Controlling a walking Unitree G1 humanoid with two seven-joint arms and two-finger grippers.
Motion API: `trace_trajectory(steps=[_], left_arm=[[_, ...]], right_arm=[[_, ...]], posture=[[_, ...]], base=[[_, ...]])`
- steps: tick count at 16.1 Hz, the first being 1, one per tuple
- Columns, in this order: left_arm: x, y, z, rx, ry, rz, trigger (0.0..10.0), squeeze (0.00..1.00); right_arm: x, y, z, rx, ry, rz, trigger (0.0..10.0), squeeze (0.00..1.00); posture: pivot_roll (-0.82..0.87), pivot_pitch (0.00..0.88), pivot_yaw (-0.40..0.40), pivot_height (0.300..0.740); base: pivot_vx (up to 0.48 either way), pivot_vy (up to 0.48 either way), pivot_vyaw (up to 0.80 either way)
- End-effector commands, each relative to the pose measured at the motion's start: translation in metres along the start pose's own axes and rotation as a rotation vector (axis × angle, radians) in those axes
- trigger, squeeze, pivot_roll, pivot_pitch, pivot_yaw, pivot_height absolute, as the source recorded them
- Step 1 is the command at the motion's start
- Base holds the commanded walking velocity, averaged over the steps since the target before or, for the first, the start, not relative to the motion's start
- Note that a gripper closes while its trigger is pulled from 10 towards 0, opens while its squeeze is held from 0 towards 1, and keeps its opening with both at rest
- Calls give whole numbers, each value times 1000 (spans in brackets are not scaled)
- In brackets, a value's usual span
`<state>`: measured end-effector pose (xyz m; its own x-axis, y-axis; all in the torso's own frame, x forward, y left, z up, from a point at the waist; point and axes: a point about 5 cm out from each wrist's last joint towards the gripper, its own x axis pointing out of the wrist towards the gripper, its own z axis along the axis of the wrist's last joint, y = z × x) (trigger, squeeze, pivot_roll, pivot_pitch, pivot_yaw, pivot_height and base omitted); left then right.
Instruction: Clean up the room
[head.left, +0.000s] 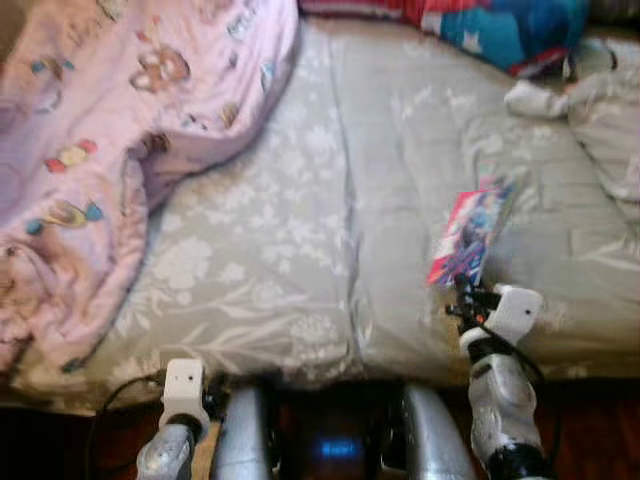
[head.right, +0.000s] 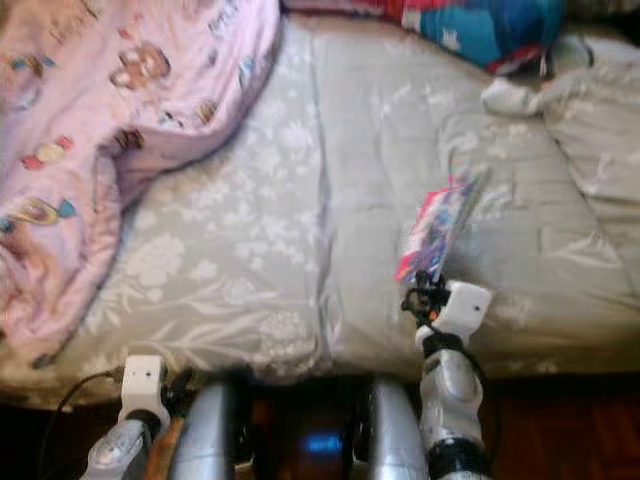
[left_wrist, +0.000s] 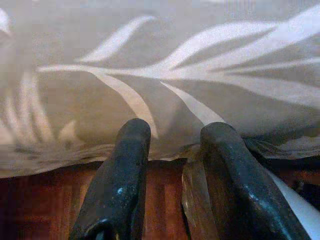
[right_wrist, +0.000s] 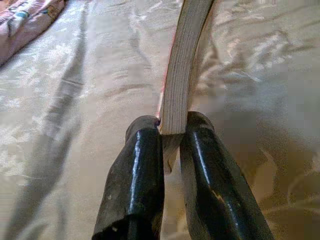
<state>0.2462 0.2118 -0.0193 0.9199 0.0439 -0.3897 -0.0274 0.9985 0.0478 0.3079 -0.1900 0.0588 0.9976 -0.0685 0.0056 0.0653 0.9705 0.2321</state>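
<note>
Right gripper (right_wrist: 172, 130) clamped on thin colourful paperback book (head.left: 468, 236) above grey floral bedspread (head.left: 300, 230), left gripper (left_wrist: 172, 137) fingers apart at near bed edge, pink patterned blanket (head.left: 90, 140) far left

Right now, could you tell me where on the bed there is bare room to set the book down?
The right gripper holds the thin colourful book. The widest free patch is the middle of the grey floral bedspread, between the pink patterned blanket and the book. It is crowded at the far right, by the blue and red pillow and rumpled grey bedding.
</note>
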Motion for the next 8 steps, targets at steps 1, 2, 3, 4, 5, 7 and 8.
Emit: trace_trajectory(steps=[1,2,3,4,5,7,8], left_arm=[[-7,5,-15,3,58,21,10000,0],[-7,6,-18,0,78,25,10000,0],[-8,7,-22,-4,104,32,10000,0],[-9,8,-26,-5,132,42,10000,0],[-10,9,-27,2,142,50,10000,0],[-14,13,-38,6,209,67,10000,0],[-16,16,-41,-6,234,88,10000,0]], right_arm=[[-1,-3,2,-16,-10,-11,10000,0],[-1,-4,0,-22,2,-17,10000,0],[-2,-5,-3,-30,13,-20,10000,0],[-3,-6,-4,-33,19,-25,10000,0],[-4,-7,-5,-21,15,-31,10000,0],[-5,-10,-5,-13,10,-47,10000,0],[-5,-8,-5,-21,4,-30,10000,0]], posture=[[120,143,7,677],[115,134,2,687],[112,125,-3,701],[114,121,-6,716],[116,117,-8,726],[115,77,-15,740],[112,65,-17,740]], base=[[0,0,0],[0,0,0],[0,0,0],[0,0,0],[0,0,0],[0,0,0],[0,0,0]])
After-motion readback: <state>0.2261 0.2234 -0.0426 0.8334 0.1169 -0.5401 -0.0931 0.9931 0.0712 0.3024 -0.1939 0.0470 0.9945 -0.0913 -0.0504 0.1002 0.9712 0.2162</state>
